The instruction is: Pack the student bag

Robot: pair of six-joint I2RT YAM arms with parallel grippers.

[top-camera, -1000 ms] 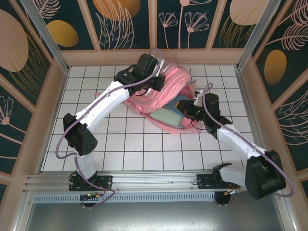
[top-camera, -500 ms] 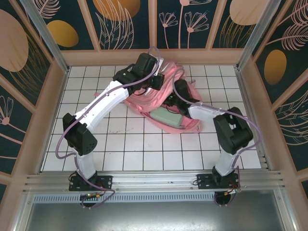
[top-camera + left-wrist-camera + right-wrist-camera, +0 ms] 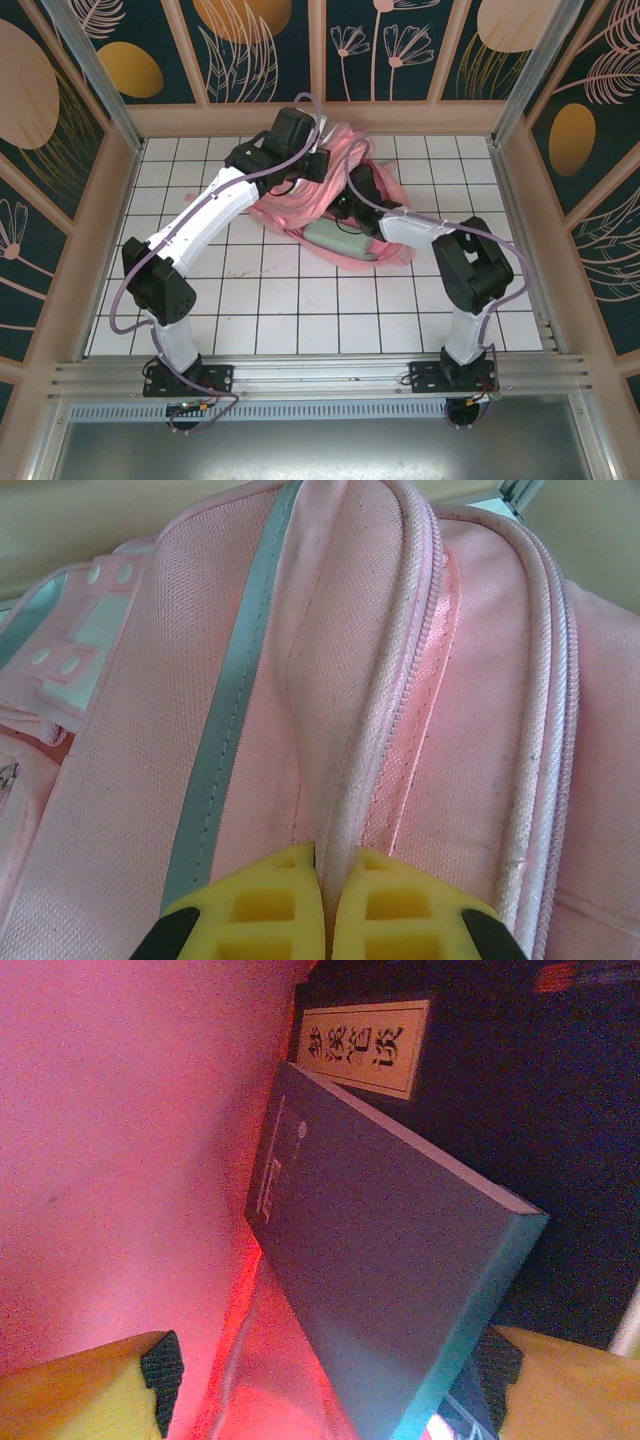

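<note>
**Table.** White gridded table (image 3: 250, 300), with your two arms mounted at its near edge.

**Left fingers** (image 3: 322, 895). Yellow, clenched on a raised piped seam of the large pink fabric backpack with silvery stripes (image 3: 250, 680). The seam rises from between them, with a silver stripe just to its left and a zip just to its right.

**Backpack.** It lies crumpled toward the table's far middle, and both your arms meet at it.

**Pale green flat object** (image 3: 338, 238). It sits at the backpack's near side, just beside your right arm.

**Right fingers** (image 3: 325, 1405). Yellow, released and spread wide inside the backpack's pink lining, either side of a grey slab-like book with a teal edge (image 3: 370, 1260). One finger stands clear of it; you cannot tell whether the other touches.

**Black book with a cream lettered label** (image 3: 480, 1130). It lies behind the grey one.
</note>
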